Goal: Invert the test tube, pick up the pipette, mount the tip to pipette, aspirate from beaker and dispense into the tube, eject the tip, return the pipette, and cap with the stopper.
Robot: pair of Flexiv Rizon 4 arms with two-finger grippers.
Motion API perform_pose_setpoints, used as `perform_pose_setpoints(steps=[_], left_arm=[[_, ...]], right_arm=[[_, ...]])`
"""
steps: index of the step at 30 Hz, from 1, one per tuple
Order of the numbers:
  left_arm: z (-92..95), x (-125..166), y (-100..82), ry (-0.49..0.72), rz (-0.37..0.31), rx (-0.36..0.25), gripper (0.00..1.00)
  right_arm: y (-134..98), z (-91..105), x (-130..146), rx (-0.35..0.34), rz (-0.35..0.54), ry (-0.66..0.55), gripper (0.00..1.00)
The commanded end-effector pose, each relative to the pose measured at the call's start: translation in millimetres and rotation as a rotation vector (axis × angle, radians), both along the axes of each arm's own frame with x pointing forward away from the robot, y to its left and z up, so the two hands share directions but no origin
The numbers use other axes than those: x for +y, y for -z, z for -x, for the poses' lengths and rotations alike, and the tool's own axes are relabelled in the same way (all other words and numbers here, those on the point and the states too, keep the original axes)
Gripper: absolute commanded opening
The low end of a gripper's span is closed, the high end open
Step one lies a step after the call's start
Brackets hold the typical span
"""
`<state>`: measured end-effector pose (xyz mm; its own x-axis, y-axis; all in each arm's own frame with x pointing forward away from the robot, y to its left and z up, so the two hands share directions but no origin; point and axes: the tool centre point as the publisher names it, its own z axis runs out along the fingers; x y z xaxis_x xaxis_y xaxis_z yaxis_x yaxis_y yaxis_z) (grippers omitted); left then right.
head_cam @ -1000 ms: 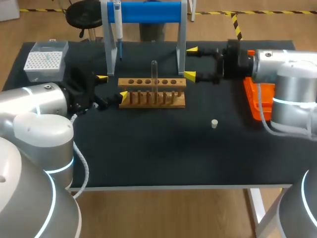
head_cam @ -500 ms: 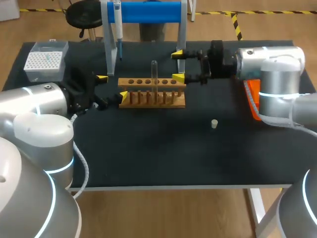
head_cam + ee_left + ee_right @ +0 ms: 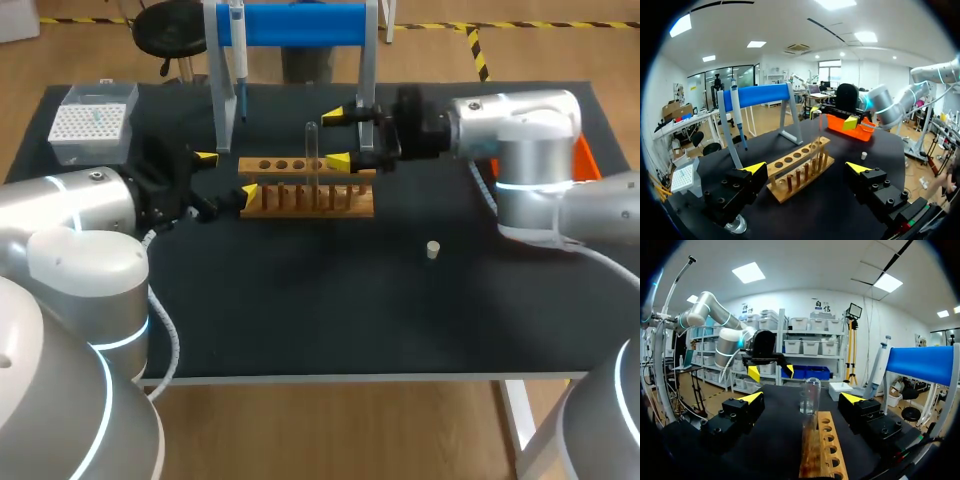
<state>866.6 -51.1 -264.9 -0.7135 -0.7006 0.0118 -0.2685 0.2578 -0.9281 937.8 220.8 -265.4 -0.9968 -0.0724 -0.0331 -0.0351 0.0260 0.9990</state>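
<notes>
Right arm (image 3: 520, 150) hides most of the orange tray (image 3: 587, 160); test tube (image 3: 312, 145) faint.

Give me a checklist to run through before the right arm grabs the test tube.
1. Fingers of the right gripper open: ok.
2. The test tube upside down in the rack: ok.
3. Tube between the right fingers: not ok, it stands just ahead of the tips.
4. The left gripper clear of the tube: ok, open at the rack's other end.
5. The stopper out of the way: ok, lying apart from the rack.
</notes>
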Motion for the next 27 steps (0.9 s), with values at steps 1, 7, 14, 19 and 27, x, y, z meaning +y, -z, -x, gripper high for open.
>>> perform_pose_setpoints(steps=[1, 7, 14, 19, 27], left_arm=[[-0.1, 0, 0.6, -0.001, 0.001, -0.001, 1.0], [-0.1, 0, 0.6, -0.001, 0.001, -0.001, 1.0], [-0.1, 0, 0.6, -0.001, 0.001, -0.001, 1.0], [-0.1, 0, 0.6, -0.001, 0.001, -0.001, 1.0], [-0.1, 0, 0.6, -0.001, 0.001, -0.001, 1.0]], right_arm=[[7, -9.6, 12, 0.001, -0.007, -0.059, 1.0], [12, -13.6, 22, 0.006, -0.004, -0.071, 1.0], [14, -17.3, 29, 0.017, -0.009, -0.072, 1.0], [16, -16.0, 34, 0.021, -0.012, -0.077, 1.0], [17, -15.7, 37, 0.03, -0.011, -0.068, 0.87]])
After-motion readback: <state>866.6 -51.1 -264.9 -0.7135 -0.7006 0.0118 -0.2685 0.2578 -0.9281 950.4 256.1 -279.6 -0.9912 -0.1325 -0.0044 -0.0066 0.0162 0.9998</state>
